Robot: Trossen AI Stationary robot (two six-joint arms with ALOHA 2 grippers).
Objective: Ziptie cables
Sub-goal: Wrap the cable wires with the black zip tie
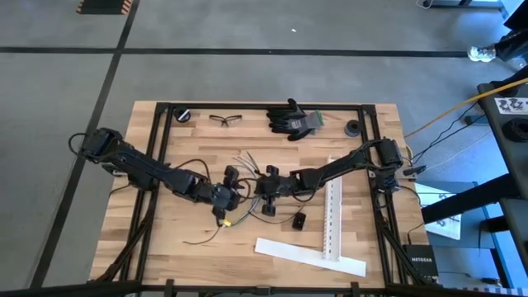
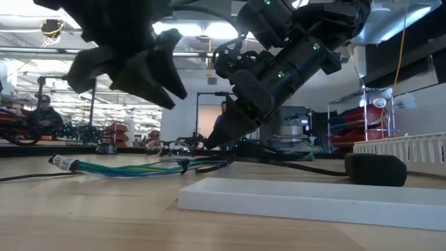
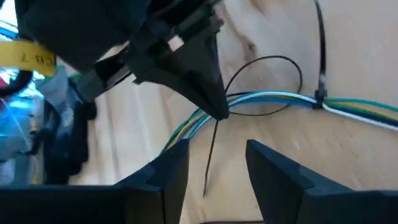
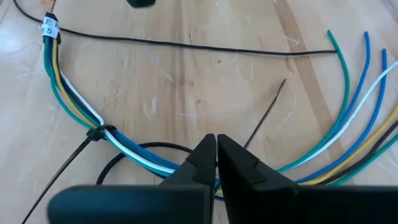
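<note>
Right end effector (image 4: 216, 163) on bundled cables (image 4: 74, 109)

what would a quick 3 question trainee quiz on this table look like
1. True or false: the right gripper has its jaws shut.
2. What binds the cables near their labelled end?
A. white strip
B. a ziptie
C. glove
3. Fill in: the left gripper has its jaws ____.

Key:
1. true
2. B
3. open
</note>
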